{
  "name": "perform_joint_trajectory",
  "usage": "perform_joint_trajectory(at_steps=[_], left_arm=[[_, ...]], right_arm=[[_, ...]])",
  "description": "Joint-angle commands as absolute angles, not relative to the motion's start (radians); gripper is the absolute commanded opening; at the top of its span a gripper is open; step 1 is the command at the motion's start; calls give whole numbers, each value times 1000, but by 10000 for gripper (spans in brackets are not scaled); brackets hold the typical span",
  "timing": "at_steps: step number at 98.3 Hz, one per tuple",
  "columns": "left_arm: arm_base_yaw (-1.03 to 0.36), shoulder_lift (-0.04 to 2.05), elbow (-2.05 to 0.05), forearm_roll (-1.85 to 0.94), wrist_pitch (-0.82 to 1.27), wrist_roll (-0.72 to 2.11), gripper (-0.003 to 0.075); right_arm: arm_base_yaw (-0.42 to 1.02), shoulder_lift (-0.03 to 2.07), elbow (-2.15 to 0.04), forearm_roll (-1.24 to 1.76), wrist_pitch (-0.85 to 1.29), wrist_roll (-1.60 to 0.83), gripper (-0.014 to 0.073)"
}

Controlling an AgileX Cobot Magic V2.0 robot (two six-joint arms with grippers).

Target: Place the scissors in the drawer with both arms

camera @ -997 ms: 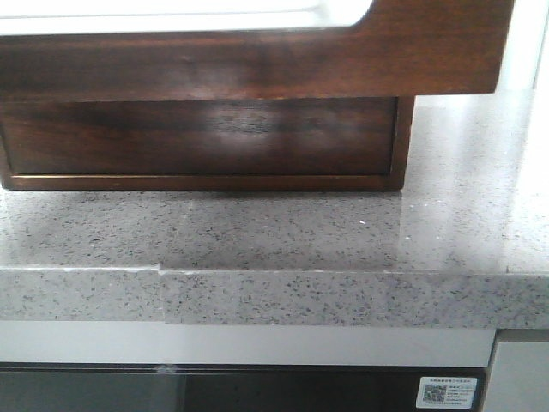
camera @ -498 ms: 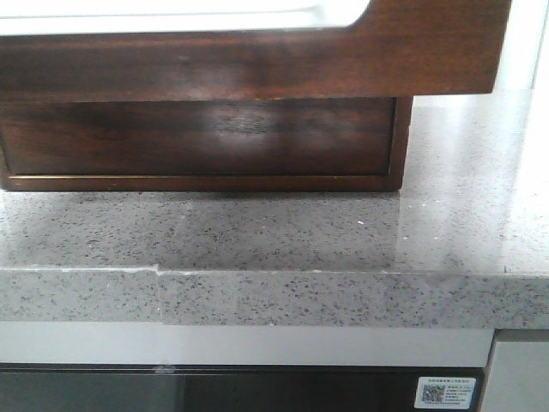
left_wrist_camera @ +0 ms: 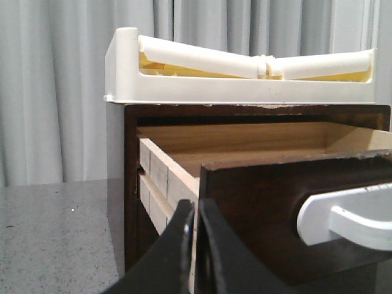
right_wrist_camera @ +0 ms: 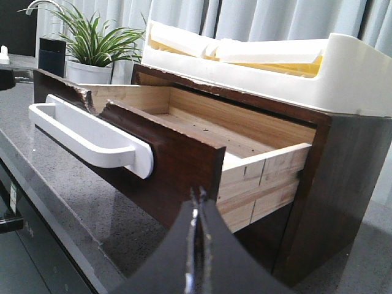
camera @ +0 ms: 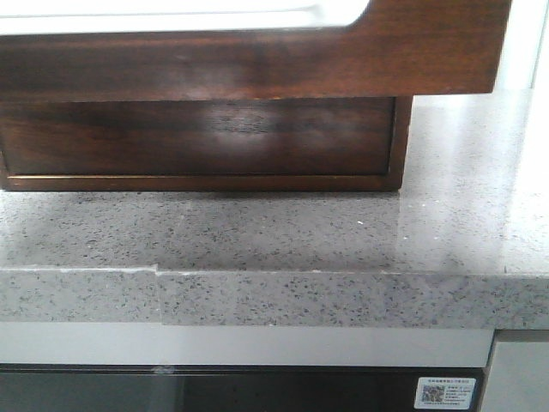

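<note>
The speckled grey counter (camera: pixel 283 232) carries a dark glossy wooden chest (right_wrist_camera: pixel 343 184) whose wide drawer (right_wrist_camera: pixel 184 153) stands pulled out toward the counter's front edge, its pale empty inside seen only from the wrists, where left gripper (left_wrist_camera: pixel 195 211) and right gripper (right_wrist_camera: pixel 197 202) are clenched on nothing; scissors unseen.

Soft, even daylight is filtering through pale curtains (left_wrist_camera: pixel 55 86) behind the chest. In the front view, glare is washing across the glossy drawer (camera: pixel 257 69) and speckled counter (camera: pixel 446 215), while a shadow is pooling beneath the drawer. Near each wrist lens, the black pincers are blurring.
</note>
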State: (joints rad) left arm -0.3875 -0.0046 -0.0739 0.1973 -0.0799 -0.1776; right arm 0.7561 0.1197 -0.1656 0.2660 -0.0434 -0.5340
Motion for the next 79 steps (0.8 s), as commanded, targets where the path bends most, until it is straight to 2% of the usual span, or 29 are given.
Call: perform_joint_trajectory(at_steps=[1, 15, 32, 39, 66, 79], left_arm=[[-375, -32, -96, 144, -103, -187, -19], [-258, -32, -78, 98, 23, -142, -19], [-94, -36, 29, 0, -52, -19, -19], [-55, -36, 26, 0, 51, -19, -19], [-29, -36, 26, -12, 305, -17, -19], [-29, -36, 26, -12, 297, -17, -19]], right_arm=[[752, 126, -192, 269, -118, -532, -61], [752, 126, -192, 269, -118, -532, -61], [752, 126, -192, 269, -118, -532, -61], [752, 126, -192, 269, -118, -532, -61], [752, 126, -192, 269, -118, -532, -61], [752, 126, -192, 269, -118, -532, -61]])
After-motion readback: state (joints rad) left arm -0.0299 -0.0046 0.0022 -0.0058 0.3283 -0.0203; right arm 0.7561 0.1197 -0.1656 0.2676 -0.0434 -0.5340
